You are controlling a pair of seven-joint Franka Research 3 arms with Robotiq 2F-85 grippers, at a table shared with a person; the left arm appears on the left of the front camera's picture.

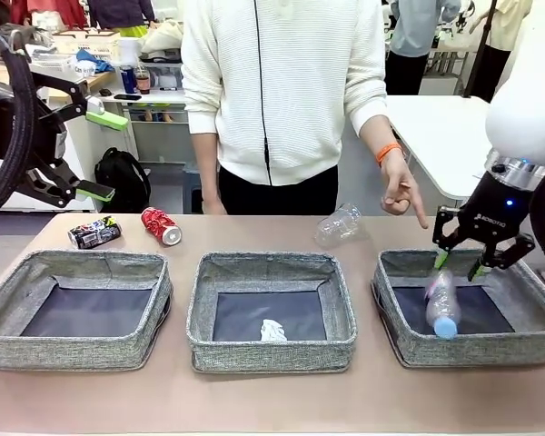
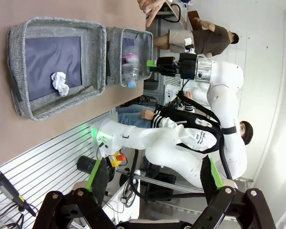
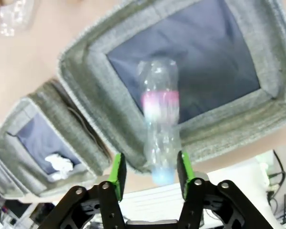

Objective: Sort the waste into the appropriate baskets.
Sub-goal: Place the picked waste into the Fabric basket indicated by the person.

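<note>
Gaping right fingers (image 1: 440, 260) overhang a clear pink-banded bottle (image 1: 442, 304) in woven basket (image 1: 472, 350); left fingers (image 1: 106, 119) gape.

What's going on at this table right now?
The robot is sorting waste into grey baskets. The right claw hangs open over the right basket, and the small pink-labelled bottle is tilted inside it, directly below. The person's hand points down toward that basket. A paper ball lies in the middle basket. The red can, dark can and crushed clear bottle sit on the table behind the baskets. The left claw is raised, open, holding nothing.
</note>
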